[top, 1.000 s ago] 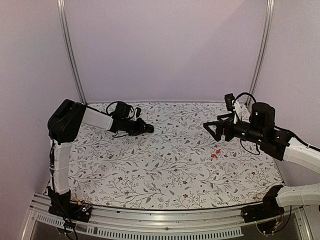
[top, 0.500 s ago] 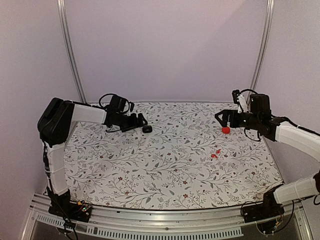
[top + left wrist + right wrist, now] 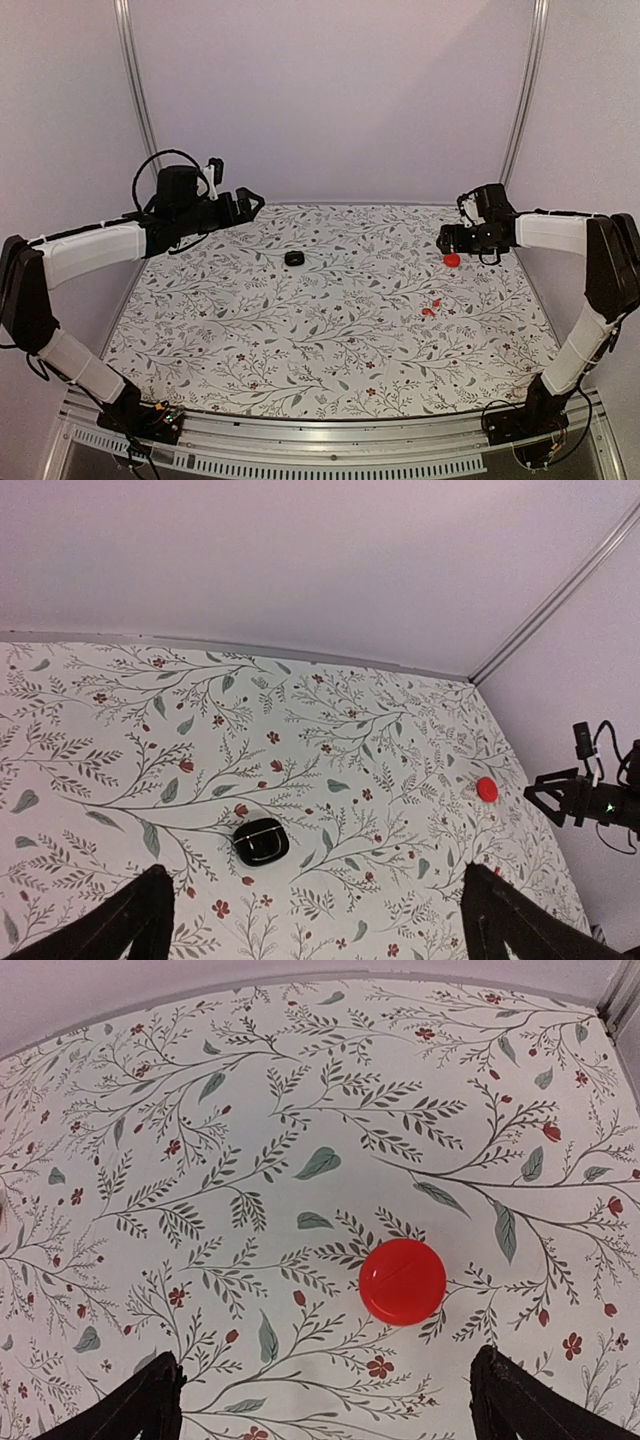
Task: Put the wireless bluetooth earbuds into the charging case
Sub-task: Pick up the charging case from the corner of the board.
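Your right pincer (image 3: 445, 241) is spread wide and holds nothing. In its wrist view the two dark fingertips (image 3: 150, 1400) sit at the bottom corners with open cloth between them. It hangs over the far right of the table, and the red case (image 3: 402, 1281) lies flat on the cloth just ahead of the fingers, touching neither. The case is a round, smooth, glossy plastic puck with a fine seam across its top.

The earbuds (image 3: 427, 312) lie closer to the arm bases than the red case (image 3: 452, 259) and well apart from it. They show as two tiny bright red bits close together on the cloth. They are too small to tell which way they lie. Nothing stands between them and the case.

Your left pincer (image 3: 248, 203) is also spread wide and empty, raised above the far left corner. Its wrist view looks down across the table between its fingertips (image 3: 150, 910). A black case (image 3: 260, 841), a rounded glossy pebble with a pale rim line, lies alone on the cloth ahead of it, near the far middle of the table (image 3: 330, 345).

The table is covered by a matte white cloth printed with grey leafy sprigs and small red flowers, close in colour to the earbuds. Plain pale lilac walls (image 3: 330, 100) with metal corner rails close it in.
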Tool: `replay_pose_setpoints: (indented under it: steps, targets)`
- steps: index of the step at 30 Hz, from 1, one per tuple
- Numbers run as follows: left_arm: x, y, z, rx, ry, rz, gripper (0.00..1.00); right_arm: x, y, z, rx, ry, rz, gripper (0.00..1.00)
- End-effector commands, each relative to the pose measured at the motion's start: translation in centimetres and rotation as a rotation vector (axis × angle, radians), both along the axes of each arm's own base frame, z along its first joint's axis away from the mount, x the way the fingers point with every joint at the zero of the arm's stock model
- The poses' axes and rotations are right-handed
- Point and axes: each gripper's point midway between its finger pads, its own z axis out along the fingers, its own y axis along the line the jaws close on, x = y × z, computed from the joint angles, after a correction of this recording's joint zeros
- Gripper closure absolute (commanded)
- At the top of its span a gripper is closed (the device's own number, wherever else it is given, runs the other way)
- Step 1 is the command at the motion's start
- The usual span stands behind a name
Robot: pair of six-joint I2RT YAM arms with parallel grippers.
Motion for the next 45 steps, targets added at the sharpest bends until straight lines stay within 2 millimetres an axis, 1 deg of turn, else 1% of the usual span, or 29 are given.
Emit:
replay_pose_setpoints:
  steps: [1, 2, 3, 5, 6, 8, 9, 12, 13, 14, 17, 19, 23, 28, 31, 40, 45]
  targets:
    - [-1.6, 0.1, -0.8, 0.006, -0.011, -0.036, 0.0, 1.0, -1.9, -2.1, -0.009, 0.067, 0.031, 0.01]
    - [-1.8, 0.1, -0.7, 0.014, -0.013, -0.032, 0.0, 1.2, -2.2, -2.9, 0.006, 0.084, 0.043, 0.01]
    - [-2.0, 0.4, -0.8, 0.031, -0.013, -0.019, 0.0, 1.5, -2.6, -3.1, 0.019, 0.09, 0.044, 0.02]
    - [-2.4, 0.2, -0.9, 0.054, -0.02, -0.028, 0.0, 1.8, -3.2, -4.5, 0.007, 0.126, 0.046, 0.04]
    - [-2.6, 0.1, -1.0, 0.058, -0.02, -0.039, 0.0, 2.1, -3.3, -4.8, 0.0, 0.134, 0.048, 0.04]
    - [-2.8, -0.2, -1.3, 0.057, -0.016, -0.058, 0.0, 2.5, -3.2, -5.6, -0.003, 0.157, 0.057, 0.06]
    - [-3.0, -0.4, -1.7, 0.055, -0.009, -0.069, 0.0, 2.7, -3.2, -6.4, -0.023, 0.173, 0.084, 0.07]
    - [-3.4, -0.9, -2.5, 0.053, 0.011, -0.099, 0.0, 3.1, -3.1, -7.7, -0.042, 0.202, 0.109, 0.14]
    - [-3.6, -1.0, -2.9, 0.054, 0.015, -0.107, 0.0, 3.3, -3.1, -7.8, -0.046, 0.203, 0.115, 0.15]
    - [-3.8, -1.0, -2.9, 0.051, 0.011, -0.111, 0.0, 3.4, -3.0, -8.1, -0.052, 0.208, 0.125, 0.16]
    - [-4.2, -1.0, -2.7, 0.046, -0.006, -0.115, 0.0, 3.3, -3.1, -9.1, -0.076, 0.232, 0.146, 0.24]
    - [-4.4, -1.1, -2.5, 0.05, -0.017, -0.12, 0.0, 3.2, -3.3, -9.9, -0.09, 0.255, 0.151, 0.25]
    - [-4.4, -1.4, -2.6, 0.052, -0.02, -0.136, 0.0, 3.2, -3.3, -10.4, -0.103, 0.258, 0.166, 0.27]
    - [-4.3, -1.7, -2.6, 0.044, -0.021, -0.15, 0.0, 3.3, -3.4, -10.6, -0.115, 0.261, 0.171, 0.35]
    - [-4.4, -1.8, -2.9, 0.042, -0.018, -0.154, 0.0, 3.4, -3.1, -10.7, -0.115, 0.263, 0.191, 0.41]
    - [-4.7, -1.7, -3.0, 0.048, -0.02, -0.162, 0.0, 3.7, -2.4, -11.5, -0.14, 0.278, 0.226, 0.42]
    - [-4.8, -1.8, -3.3, 0.045, -0.009, -0.164, 0.0, 3.5, -2.0, -11.9, -0.139, 0.287, 0.241, 0.47]
